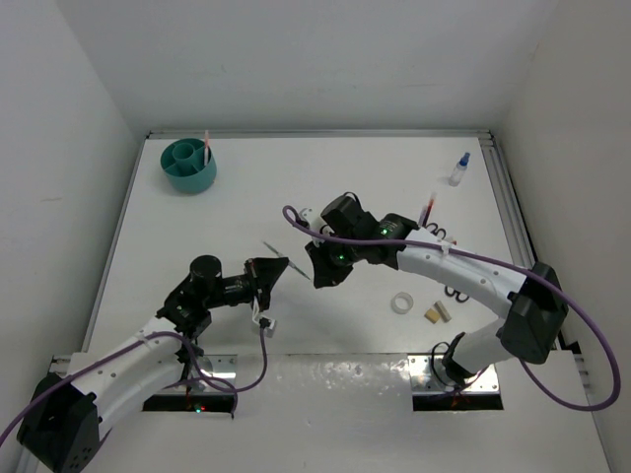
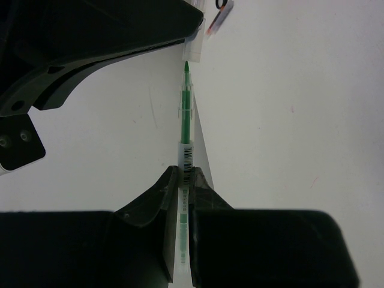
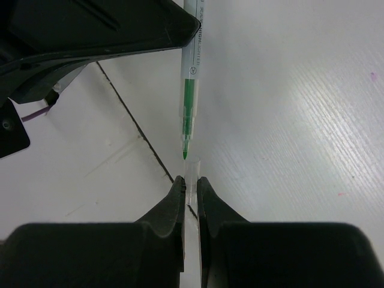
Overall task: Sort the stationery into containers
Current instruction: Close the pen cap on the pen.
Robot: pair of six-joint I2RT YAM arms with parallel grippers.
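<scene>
We lose the pen's [image 2: 186, 120] rear between the fingers of the left gripper [image 2: 185, 180] at 6 o'clock, likewise most of the cap [image 3: 192, 168] in the right gripper [image 3: 191, 181]. Overhead, the right arm [image 1: 463, 271] hides part of the scissors [image 1: 443, 235] at 3 o'clock.

Green pen [image 2: 186, 120], black-white barcode band [image 2: 187, 153]; teal pot [image 1: 193, 183]; blue-capped bottle [image 1: 458, 171]; white table [image 1: 345, 177].

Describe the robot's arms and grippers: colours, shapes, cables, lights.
Left arm and right arm: white links, black joints, a purple cable along each. Green lights dot the right arm. Left gripper and right gripper: black, wedge-shaped fingers.
</scene>
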